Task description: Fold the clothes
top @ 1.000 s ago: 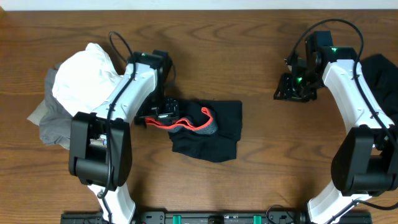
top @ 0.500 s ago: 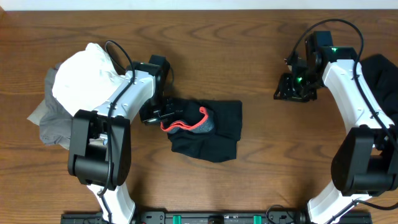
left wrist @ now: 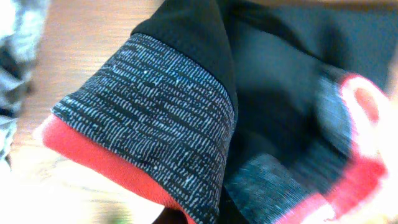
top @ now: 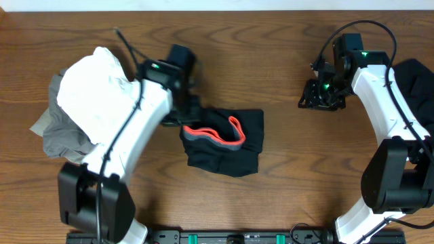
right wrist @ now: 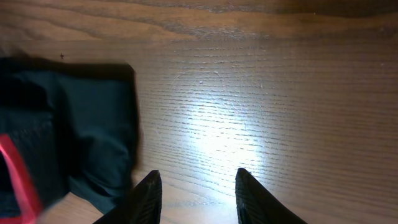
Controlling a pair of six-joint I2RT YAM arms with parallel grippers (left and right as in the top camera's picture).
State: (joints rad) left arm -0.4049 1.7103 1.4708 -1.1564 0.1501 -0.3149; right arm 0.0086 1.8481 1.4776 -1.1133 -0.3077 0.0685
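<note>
Right up against the left pincer (top: 184, 122), the trousers (left wrist: 267, 68) are filling the wrist view. The grey speckled waistband (left wrist: 149, 124) is curling across it, with the red lining (left wrist: 93, 162) peeking out along its lower edge and smooth black cloth bunching behind. The far loop of the band is blurring out to the right. The fingers themselves are not showing there, but the left pincer is clamped fully closed and is gripping the near end of the waistband, which is running straight into it.

From overhead, the band is stretching away from that pincer as a raised red-and-grey arc. The rest of the trousers is lying just beyond and below it as a roughly squared black bundle, flat on the table (top: 285, 176).

Behind the left arm, a white garment (top: 95, 95) is sitting heaped on top of a grey garment (top: 57, 135).

Well across from the trousers, the right pincer (right wrist: 196, 193) is hovering over bare wood. Its fingers are standing partly apart and gripping nothing. The black cloth and a sliver of red are showing off to its side. Beyond the right arm, a black garment (top: 417, 81) is lying at the table's edge.
</note>
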